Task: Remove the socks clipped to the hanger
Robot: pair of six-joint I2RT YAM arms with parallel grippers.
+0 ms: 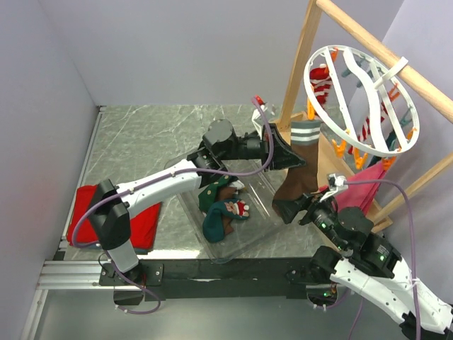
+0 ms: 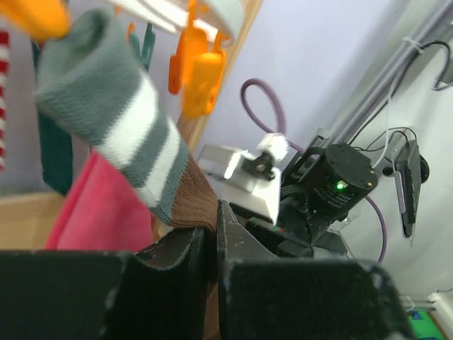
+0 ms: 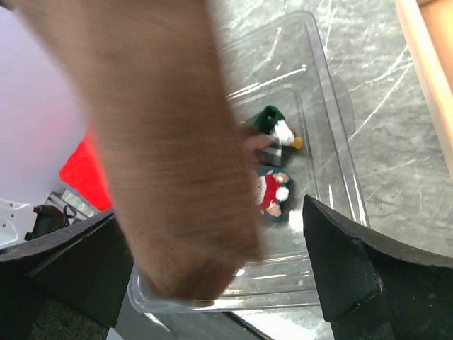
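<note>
Left fingers (image 2: 216, 244): pressed together on the brown sock (image 1: 297, 170), pinching it just below its grey-and-white banded cuff. Right fingers (image 1: 301, 210): spread wide, holding nothing. One stands on each side of the sock's toe end. Contact with the sock cannot be told, as the wrist view is blurred.

The sock hangs tilted over the right half of the worktop (image 1: 156, 134). Its cuff is up under the rim of the hanger (image 1: 361, 99), next to an orange peg (image 2: 35, 14). Whether that peg grips the cuff cannot be told.

The hanger, tilted, hangs from the wooden rail (image 1: 396, 64) above the far right corner. Striped socks (image 1: 322, 85) and a pink cloth (image 2: 99, 205) hang from it.

A clear tray (image 3: 322, 85) sits mid-worktop toward the near edge, with green socks (image 1: 219, 209) in it. A red cloth (image 1: 141, 219) lies flat at the near left corner.
</note>
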